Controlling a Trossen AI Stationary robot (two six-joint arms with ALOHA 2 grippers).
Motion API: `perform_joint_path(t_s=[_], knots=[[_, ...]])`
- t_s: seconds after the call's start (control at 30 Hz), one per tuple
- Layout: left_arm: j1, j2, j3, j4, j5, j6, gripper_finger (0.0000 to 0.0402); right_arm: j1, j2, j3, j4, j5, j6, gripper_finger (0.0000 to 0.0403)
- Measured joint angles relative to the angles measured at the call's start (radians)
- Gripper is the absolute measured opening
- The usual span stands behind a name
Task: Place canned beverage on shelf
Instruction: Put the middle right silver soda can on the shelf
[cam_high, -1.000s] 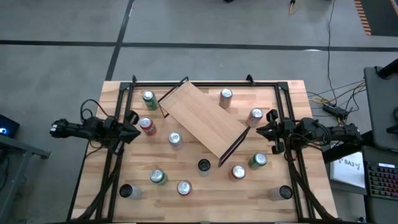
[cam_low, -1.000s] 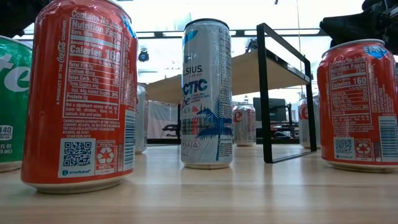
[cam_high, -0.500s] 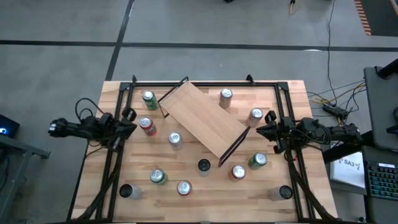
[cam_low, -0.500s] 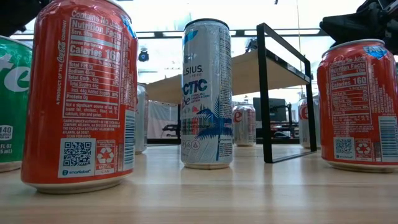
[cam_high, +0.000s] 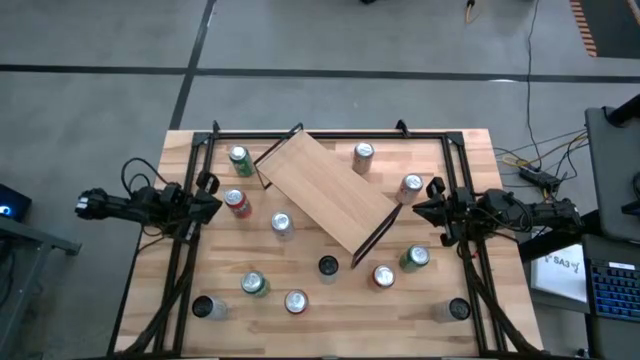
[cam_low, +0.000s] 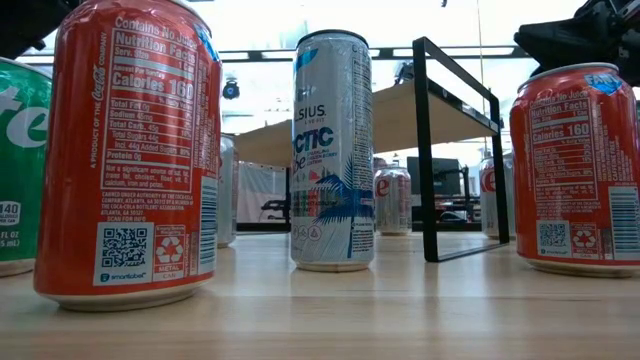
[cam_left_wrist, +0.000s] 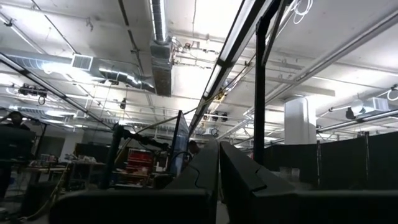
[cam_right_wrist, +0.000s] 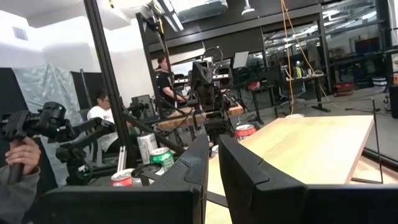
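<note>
Your left gripper (cam_high: 212, 195) sits at the table's 9 o'clock edge, fingers pressed together, holding nothing. Your right gripper (cam_high: 420, 209) waits at 3 o'clock, fingers likewise together and empty.

The shelf (cam_high: 327, 190) lies diagonally at table centre, top bare. Cans stand scattered around it; the red can (cam_high: 238, 204) is nearest your left gripper, at the shelf's 9 o'clock.

Expect a thin-walled, smooth, rigid can, probably moderately heavy if full, and liable to dent or slip. Take it across the mid-body with fingers level, not at the rim, and keep it upright.
</note>
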Motion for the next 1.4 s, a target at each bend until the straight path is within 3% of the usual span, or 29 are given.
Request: perform_joint_path(t_s=[0.8, 1.07, 1.4], knots=[[0.000, 0.001, 0.000, -0.007, 0.000, 0.000, 0.0000, 0.000, 0.000, 0.004, 0.043, 0.011, -0.018, 0.0029], [0.000, 0.037, 0.000, -0.008, 0.000, -0.005, 0.0000, 0.000, 0.002, 0.005, 0.112, 0.340, -0.129, 0.0028], [0.001, 0.057, 0.000, 0.000, -0.005, 0.088, 0.0000, 0.000, 0.098, 0.069, 0.103, 0.366, -0.132, 0.0028]])
